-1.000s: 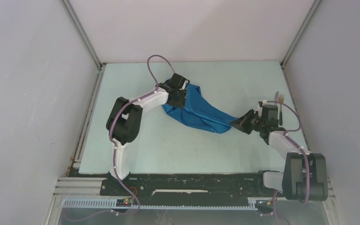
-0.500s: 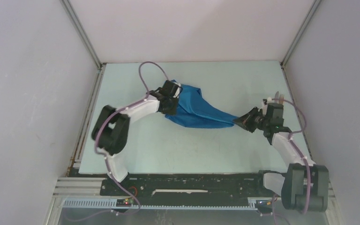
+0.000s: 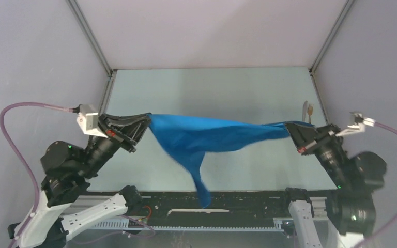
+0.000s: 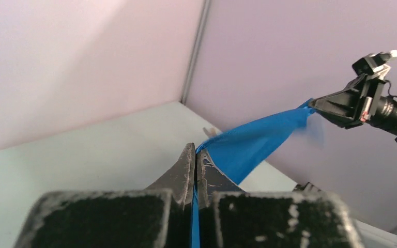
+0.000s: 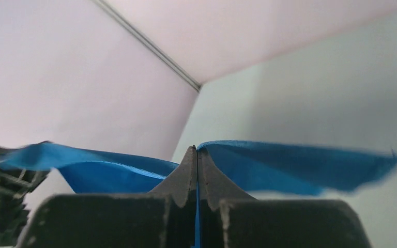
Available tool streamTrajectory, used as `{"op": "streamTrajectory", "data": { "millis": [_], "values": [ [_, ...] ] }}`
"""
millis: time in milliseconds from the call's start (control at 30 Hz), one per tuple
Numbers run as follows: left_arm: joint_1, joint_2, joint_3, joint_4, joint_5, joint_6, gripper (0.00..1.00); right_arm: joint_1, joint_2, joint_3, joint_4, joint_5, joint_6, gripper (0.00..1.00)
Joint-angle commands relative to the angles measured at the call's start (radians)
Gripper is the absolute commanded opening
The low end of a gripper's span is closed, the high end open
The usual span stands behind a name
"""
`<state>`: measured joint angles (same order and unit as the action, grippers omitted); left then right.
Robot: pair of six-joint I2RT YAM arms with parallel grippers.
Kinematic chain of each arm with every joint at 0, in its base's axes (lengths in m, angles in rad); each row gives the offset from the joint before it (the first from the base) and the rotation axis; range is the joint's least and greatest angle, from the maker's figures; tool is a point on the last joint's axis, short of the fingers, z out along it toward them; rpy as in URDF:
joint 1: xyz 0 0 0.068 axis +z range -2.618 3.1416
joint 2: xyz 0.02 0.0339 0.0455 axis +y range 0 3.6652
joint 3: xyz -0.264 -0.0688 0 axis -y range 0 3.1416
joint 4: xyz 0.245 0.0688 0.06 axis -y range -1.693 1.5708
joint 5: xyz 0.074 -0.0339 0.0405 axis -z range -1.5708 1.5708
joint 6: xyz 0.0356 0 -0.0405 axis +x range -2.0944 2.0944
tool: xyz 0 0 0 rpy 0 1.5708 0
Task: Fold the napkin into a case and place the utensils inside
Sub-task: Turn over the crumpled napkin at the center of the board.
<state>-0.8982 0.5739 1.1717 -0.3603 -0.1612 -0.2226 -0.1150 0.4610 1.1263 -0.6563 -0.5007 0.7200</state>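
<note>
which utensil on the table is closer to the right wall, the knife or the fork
The fork, the one with tines; it lies just right of the silvery knife, both showing beyond the napkin's right end.

Left claw (image 3: 146,121) and right claw (image 3: 289,127) clamped, high, far apart.

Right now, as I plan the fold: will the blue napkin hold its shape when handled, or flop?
Probably floppy: stretched between the left fingers and right fingers, the napkin sags, with one corner dangling low. Likely light: a thin pinch at each end carries it. It would probably crumple once released.
</note>
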Motion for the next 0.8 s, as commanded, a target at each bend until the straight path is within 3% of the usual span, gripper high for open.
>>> {"op": "streamTrajectory", "data": {
  "millis": [0, 100, 233, 300, 400, 533, 567, 633, 700, 767],
  "values": [
    [-0.028, -0.013, 0.002, -0.023, -0.038, -0.022, 0.00, -0.002, -0.004, 0.163, -0.159, 0.040, -0.029, 0.00],
    [-0.028, 0.042, 0.020, -0.013, -0.118, -0.045, 0.00, -0.003, 0.037, 0.185, -0.089, 0.057, -0.015, 0.00],
    [0.002, 0.229, 0.074, -0.052, -0.420, -0.116, 0.00, 0.008, 0.222, 0.095, 0.130, 0.036, 0.029, 0.00],
    [0.142, 0.351, 0.131, -0.110, -0.387, -0.205, 0.00, 0.059, 0.388, 0.082, 0.235, 0.073, 0.008, 0.00],
    [0.396, 0.552, 0.172, -0.152, -0.229, -0.346, 0.00, 0.144, 0.680, 0.137, 0.337, 0.167, -0.040, 0.00],
    [0.541, 0.922, 0.325, -0.166, -0.171, -0.392, 0.00, 0.158, 1.171, 0.353, 0.429, 0.175, -0.071, 0.00],
    [0.579, 1.024, 0.387, -0.185, -0.110, -0.406, 0.00, 0.155, 1.311, 0.469, 0.400, 0.158, -0.078, 0.03],
    [0.627, 1.254, 0.544, -0.256, -0.069, -0.409, 0.00, 0.158, 1.585, 0.778, 0.258, 0.134, -0.131, 0.30],
    [0.660, 1.460, 0.758, -0.417, -0.008, -0.393, 0.03, 0.172, 1.843, 1.126, -0.093, 0.189, -0.229, 0.55],
    [0.651, 1.503, 0.825, -0.428, -0.061, -0.341, 0.31, 0.183, 1.913, 1.292, -0.253, 0.286, -0.298, 0.71]
  ]
}}
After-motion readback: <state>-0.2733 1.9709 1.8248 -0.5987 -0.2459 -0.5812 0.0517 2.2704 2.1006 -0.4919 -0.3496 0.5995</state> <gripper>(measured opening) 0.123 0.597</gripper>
